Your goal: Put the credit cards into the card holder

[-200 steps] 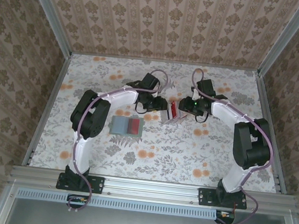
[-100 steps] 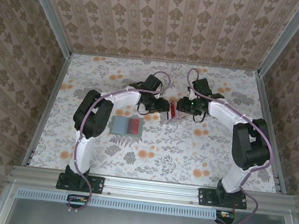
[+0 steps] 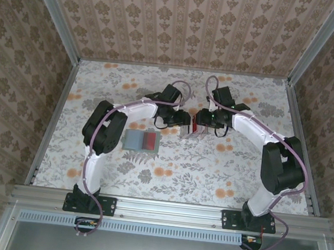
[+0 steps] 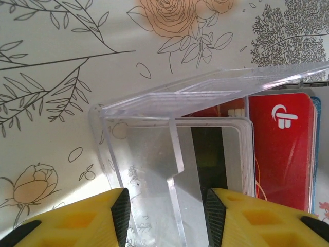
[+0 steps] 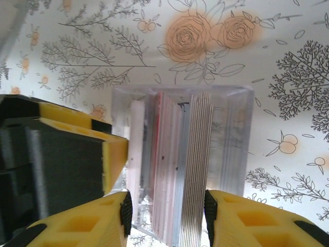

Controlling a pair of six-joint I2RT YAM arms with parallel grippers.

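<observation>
left gripper [image 4: 163, 198]: half-closed, apparently gripping clear case [image 4: 154, 103] | right gripper [image 5: 165, 200]: half-closed across upright credit cards [image 5: 180, 154] | card holder [image 3: 134, 139]: flat on table, near-left of both grippers, closer to left arm, long axis left-right

Light: bright, even, soft shadows. Your left wrist view: glare on clear case [image 4: 169, 95]. Your right wrist view: yellow fingers [image 5: 252, 218] blurred close-up.

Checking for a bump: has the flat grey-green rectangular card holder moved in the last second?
No. The flat grey-green rectangular card holder lies just as far as before from the orange flower pair printed on the tablecloth.
</observation>
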